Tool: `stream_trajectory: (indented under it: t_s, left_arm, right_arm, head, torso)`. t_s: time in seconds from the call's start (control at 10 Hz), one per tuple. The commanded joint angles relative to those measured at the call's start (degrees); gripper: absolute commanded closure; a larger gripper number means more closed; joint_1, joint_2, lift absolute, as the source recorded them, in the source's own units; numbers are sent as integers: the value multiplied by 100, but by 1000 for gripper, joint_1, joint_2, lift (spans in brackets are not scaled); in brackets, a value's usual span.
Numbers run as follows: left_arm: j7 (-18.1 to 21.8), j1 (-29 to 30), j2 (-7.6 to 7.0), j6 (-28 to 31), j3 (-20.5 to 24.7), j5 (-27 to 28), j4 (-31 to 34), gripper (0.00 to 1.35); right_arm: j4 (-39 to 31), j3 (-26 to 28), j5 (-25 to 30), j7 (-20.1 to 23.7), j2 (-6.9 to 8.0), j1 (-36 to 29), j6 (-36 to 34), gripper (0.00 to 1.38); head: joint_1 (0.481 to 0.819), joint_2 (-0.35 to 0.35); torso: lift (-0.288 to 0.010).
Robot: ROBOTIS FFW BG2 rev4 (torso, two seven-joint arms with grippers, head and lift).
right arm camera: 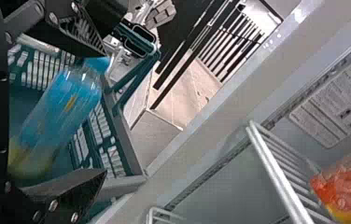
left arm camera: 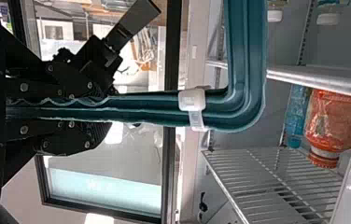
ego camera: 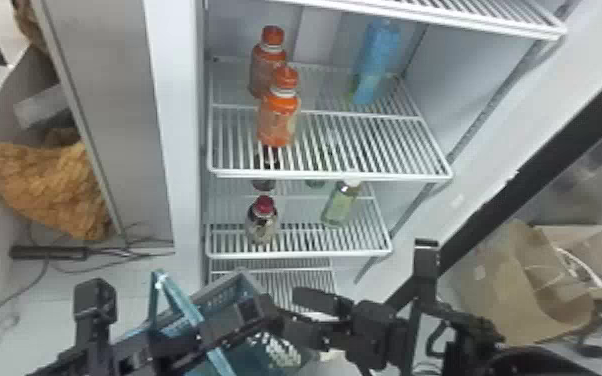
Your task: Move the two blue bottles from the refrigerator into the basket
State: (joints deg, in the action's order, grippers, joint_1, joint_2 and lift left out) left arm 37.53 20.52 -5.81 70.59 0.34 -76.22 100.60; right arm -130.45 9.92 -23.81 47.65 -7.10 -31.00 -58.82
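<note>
Left gripper (ego camera: 240, 320) clamps the handle (left arm camera: 246, 60) of the basket (ego camera: 225, 287); right gripper (ego camera: 292, 314) gapes open, blue bottle (right arm camera: 57, 112) seen between its fingers. Another blue bottle (ego camera: 375, 60) is shelved.

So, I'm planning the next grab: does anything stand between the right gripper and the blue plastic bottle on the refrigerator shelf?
No item stands in front of the blue bottle; the two orange plastic bottles are to its left. The white wire shelf's front edge, though, seems to cross the direct line from the right gripper.
</note>
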Motion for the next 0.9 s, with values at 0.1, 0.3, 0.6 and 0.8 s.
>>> stream_trajectory:
  t_s: [0.1,0.3,0.6,0.8]
  left_arm:
    - [0,0,-8,1,0,1,2,1202]
    - [0,14,-8,1,0,-22,2,1202]
    - [9,43,-8,1,0,-45,2,1202]
    - [18,71,-8,-14,11,-56,2,1202]
  right_arm:
    - [-181,185,50,-142,25,-64,946,133]
    - [-420,333,-190,-528,130,-317,1902,133]
    - [-392,448,-167,-862,209,-345,2929,133]
    - [-350,688,38,-1056,297,-275,3435,133]
  head:
    - [695,-255]
    - [695,-285]
    - [695,-310]
    - [695,-337]
  torso:
    - [2]
    - [0]
    - [0]
    - [0]
